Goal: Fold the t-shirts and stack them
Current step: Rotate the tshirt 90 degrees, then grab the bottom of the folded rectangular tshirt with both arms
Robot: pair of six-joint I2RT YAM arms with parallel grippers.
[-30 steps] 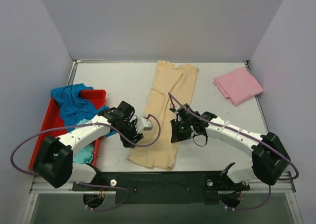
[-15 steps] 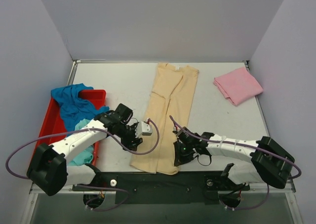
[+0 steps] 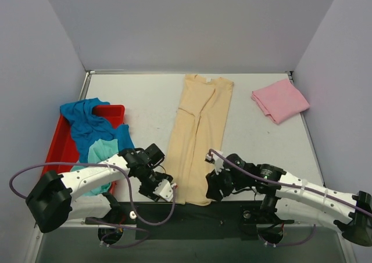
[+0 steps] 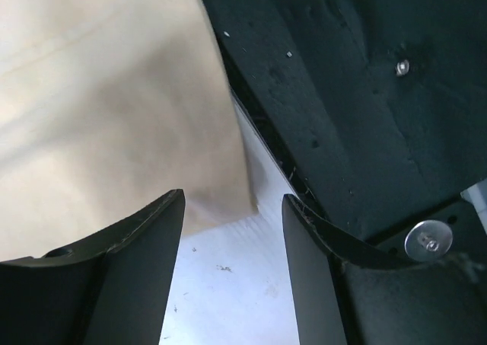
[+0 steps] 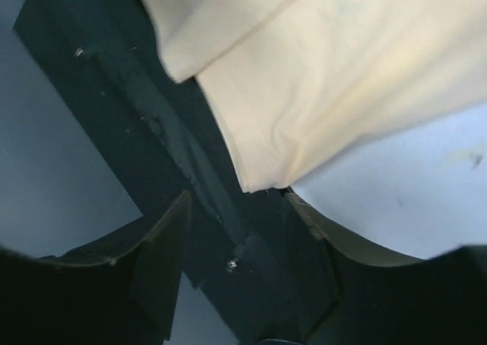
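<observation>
Beige first. Finding the beige t-shirt (image 3: 197,129) lying on the table (image 3: 139,100) as a long narrow strip, collar toward the far edge, hem reaching the near edge. Judging it soft, light and limp (likely sagging and skewing if lifted by one corner alone), so favouring a hold on both hem corners at once, pinching through all the layers.

Noting the blue t-shirt (image 3: 87,121) and teal t-shirt (image 3: 102,152) crumpled in the red tray (image 3: 55,152) at the left, and the pink t-shirt (image 3: 280,99) sitting folded at the far right, well apart from the strip.

Seeing the left gripper (image 3: 165,187) hanging low at the near left hem corner, jaws standing apart, the corner lying between the fingers (image 4: 144,246) in the wrist view, nothing clamped. Seeing the right gripper (image 3: 212,187) at the near right hem corner, likewise spread, the corner tip sitting just beyond the fingertips, not yet pinched. Not managing to tell whether either gripper is touching the cloth.
</observation>
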